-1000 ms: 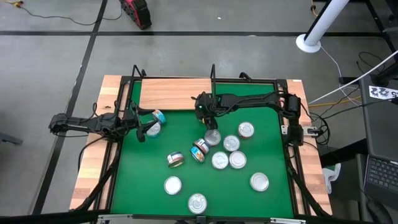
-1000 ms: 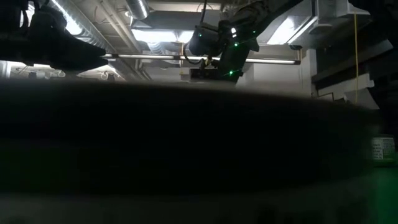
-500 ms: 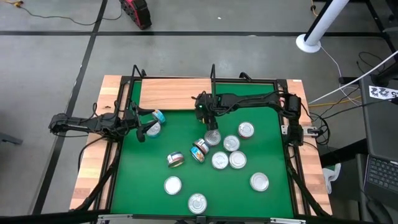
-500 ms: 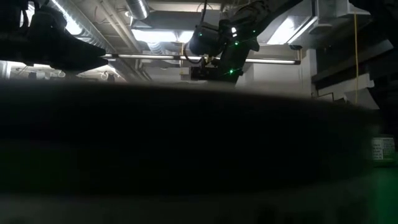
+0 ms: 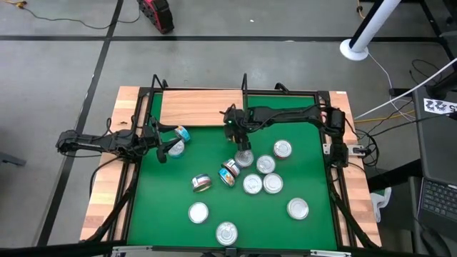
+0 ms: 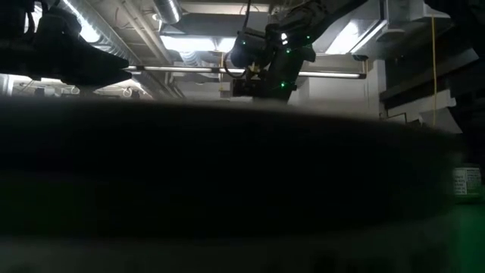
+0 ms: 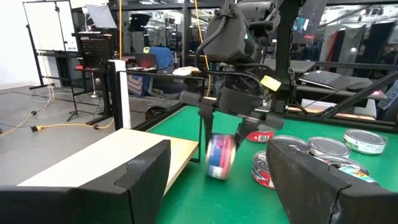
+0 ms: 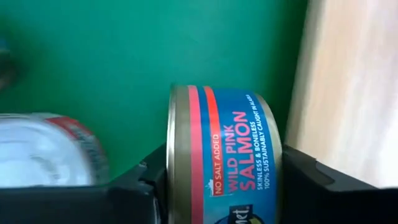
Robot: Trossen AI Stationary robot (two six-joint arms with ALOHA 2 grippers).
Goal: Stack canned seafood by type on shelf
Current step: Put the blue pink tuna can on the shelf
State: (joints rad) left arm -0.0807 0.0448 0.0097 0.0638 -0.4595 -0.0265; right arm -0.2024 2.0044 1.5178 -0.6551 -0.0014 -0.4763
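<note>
Green mat [image 5: 178, 221] with the wooden shelf [image 5: 200, 107] along its far edge. High view: right gripper [image 5: 236, 136] just mat-side of the shelf; left gripper [image 5: 166, 146], fingers wide, near two tins. Right wrist view: salmon can [image 8: 224, 152], blue label with red bands, clamped on edge between the fingers beside the shelf.

A green mat [image 5: 214, 214] covers most of the table [image 5: 103, 207]. On the grey floor beyond the table lies a red and black tool [image 5: 157, 13]. A white pole [image 5: 365, 30] stands on a round base off the table's far right corner, with cables [image 5: 400, 93] trailing nearby.
</note>
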